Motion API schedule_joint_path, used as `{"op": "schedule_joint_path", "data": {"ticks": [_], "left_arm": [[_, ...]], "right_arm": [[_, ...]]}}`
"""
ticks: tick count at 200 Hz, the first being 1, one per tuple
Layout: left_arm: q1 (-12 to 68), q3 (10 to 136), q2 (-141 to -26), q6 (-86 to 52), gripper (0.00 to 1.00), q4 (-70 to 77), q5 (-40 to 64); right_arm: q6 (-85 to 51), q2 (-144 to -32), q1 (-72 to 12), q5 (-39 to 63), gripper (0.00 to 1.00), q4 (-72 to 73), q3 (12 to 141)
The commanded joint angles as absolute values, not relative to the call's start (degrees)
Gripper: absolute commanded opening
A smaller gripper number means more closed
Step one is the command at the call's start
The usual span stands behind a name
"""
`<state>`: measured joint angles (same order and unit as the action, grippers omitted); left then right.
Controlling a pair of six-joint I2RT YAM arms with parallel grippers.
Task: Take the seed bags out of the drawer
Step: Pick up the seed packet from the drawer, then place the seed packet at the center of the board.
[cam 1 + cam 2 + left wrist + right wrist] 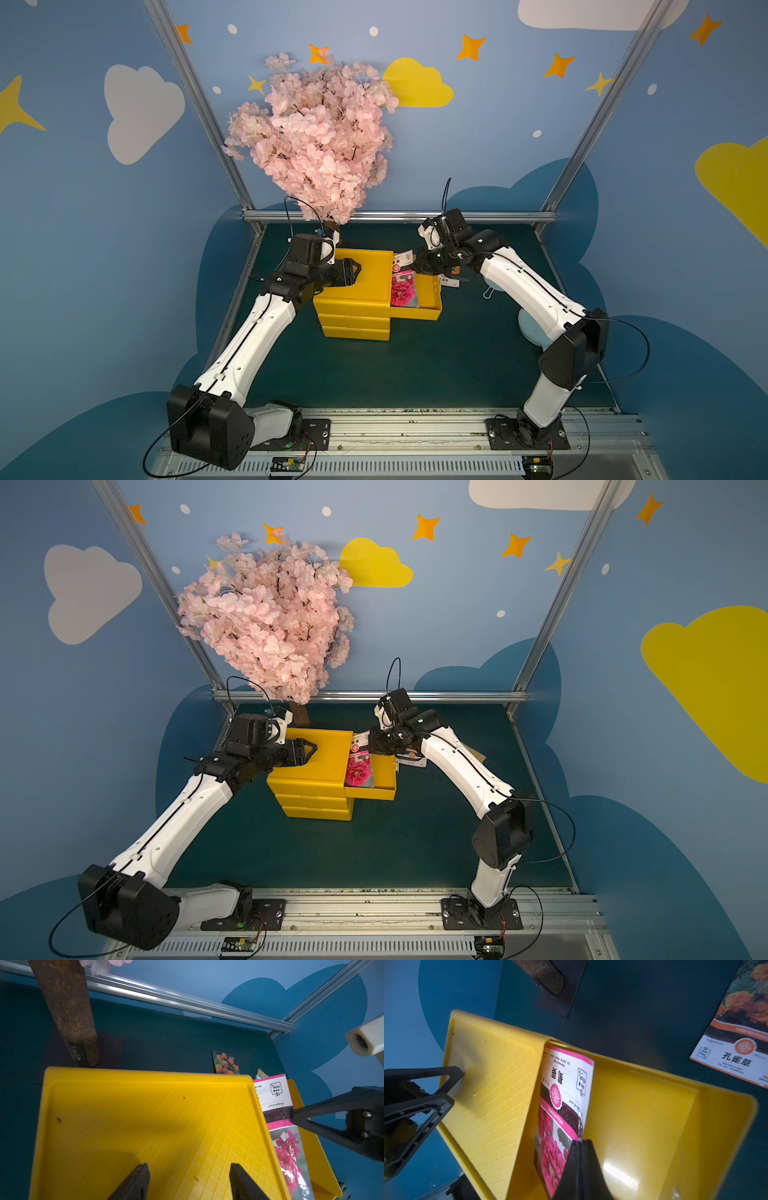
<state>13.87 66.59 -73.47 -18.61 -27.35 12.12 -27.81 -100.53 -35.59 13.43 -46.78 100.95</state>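
Now drawer (643, 1105) holds pink seed bag (560, 1093), right fingers (591, 1172) clamped on it; left fingers (135, 1184) half-spread, seemingly empty.

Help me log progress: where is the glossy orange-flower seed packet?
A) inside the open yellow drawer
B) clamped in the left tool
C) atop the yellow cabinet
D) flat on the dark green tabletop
D: the glossy orange-flower seed packet lies flat on the dark green tabletop, outside the open yellow plastic drawer.
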Motion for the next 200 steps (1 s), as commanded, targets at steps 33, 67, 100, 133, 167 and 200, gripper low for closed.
{"op": "schedule_joint_path", "data": {"ticks": [33,67,100,133,167,200], "left_arm": [[13.67,63.83,-76.39,-19.57,0.67,-38.28,11.15],[13.7,64.21,-76.46,-19.55,0.67,-38.73,10.99],[13.71,64.41,-76.38,-19.5,0.67,-39.02,10.72],[13.69,64.56,-76.46,-19.53,0.67,-39.2,10.72],[13.8,64.73,-76.56,-19.6,0.67,-39.46,10.48],[13.74,64.84,-76.3,-19.37,0.67,-39.9,10.02]], "right_arm": [[-21.52,-92.56,-32.74,6.28,0.0,-47.61,101.49],[-20.61,-89.79,-27.76,7.38,0.0,-45.97,100.55],[-20.77,-88.09,-21.43,10.7,0.0,-42.97,100.57],[-20.76,-88.45,-15.25,11.46,0.0,-41.75,101.92],[-17.99,-90.66,-12.43,5.12,0.0,-41.78,102.09],[-17.61,-94.11,-11.19,4.55,0.0,-39.83,99.13]]}}
